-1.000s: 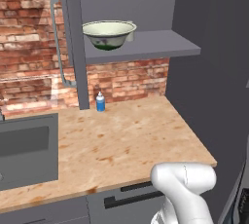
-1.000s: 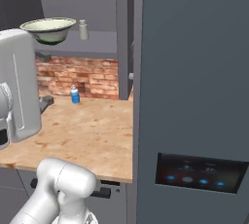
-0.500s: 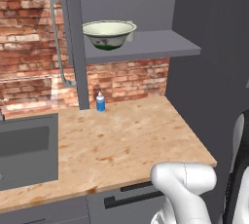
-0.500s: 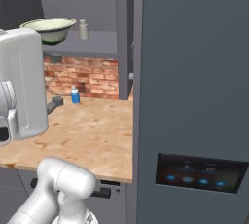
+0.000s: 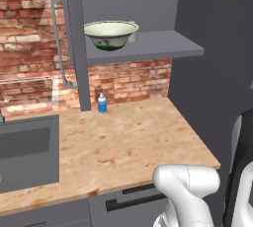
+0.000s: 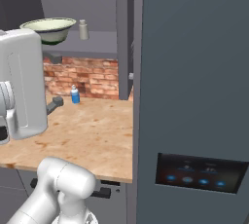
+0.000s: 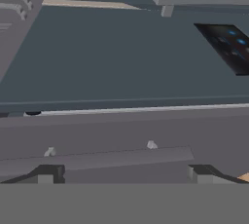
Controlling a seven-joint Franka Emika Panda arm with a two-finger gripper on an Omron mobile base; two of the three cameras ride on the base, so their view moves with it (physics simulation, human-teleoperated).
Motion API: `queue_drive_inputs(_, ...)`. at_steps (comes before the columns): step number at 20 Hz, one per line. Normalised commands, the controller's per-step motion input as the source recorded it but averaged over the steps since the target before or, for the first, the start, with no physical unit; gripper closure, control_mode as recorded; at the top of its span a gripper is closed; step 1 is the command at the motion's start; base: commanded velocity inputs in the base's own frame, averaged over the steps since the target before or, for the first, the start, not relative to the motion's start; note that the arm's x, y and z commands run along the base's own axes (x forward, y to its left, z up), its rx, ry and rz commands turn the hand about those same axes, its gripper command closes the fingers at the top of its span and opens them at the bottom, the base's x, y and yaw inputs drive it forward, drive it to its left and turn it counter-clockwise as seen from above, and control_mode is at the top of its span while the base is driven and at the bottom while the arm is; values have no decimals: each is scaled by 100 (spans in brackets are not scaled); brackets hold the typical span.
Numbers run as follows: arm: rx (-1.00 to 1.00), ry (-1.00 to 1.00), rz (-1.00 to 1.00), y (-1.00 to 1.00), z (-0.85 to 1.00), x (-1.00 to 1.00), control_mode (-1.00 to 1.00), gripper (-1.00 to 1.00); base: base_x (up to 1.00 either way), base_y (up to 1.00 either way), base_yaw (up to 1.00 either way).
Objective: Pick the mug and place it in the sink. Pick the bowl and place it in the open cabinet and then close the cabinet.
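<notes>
The cream-white bowl (image 5: 111, 34) with green markings rests on the grey shelf (image 5: 153, 49) of the open cabinet; in the right base view the bowl (image 6: 47, 29) sits at the upper left. One cabinet door (image 5: 76, 43) stands edge-on with its bar handle (image 5: 58, 38) to the left. A corner of the dark sink (image 5: 29, 144) shows at the left counter edge. The mug is out of view. In the hand view my gripper (image 7: 125, 173) is open, its fingertips (image 7: 46, 173) wide apart with nothing between them, facing a dark grey panel.
A small blue bottle (image 5: 102, 103) stands on the wooden counter (image 5: 123, 147) by the brick wall. A grey shaker (image 6: 83, 29) sits on the shelf beside the bowl. A tall dark appliance (image 6: 194, 72) with a control panel (image 6: 199, 172) walls off the right.
My arm has swung: its white link looms larger at the left of the right base view, and an arm part has come in at the right edge of the left base view. The bowl stays put.
</notes>
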Motion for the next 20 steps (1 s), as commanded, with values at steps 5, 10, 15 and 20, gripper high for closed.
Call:
queue_drive_inputs(5, 0, 0, 0, -12, 0, 0, -100, -100, 0, 0, 0)
queue_drive_inputs(10, 0, 0, 0, -10, 0, 0, -100, -100, 0, 0, 0)
queue_drive_inputs(15, 0, 0, 0, -4, 0, 4, -100, -100, 0, 0, 0)
queue_drive_inputs(20, 0, 0, 0, -6, 0, 13, -100, -100, 0, 0, 0)
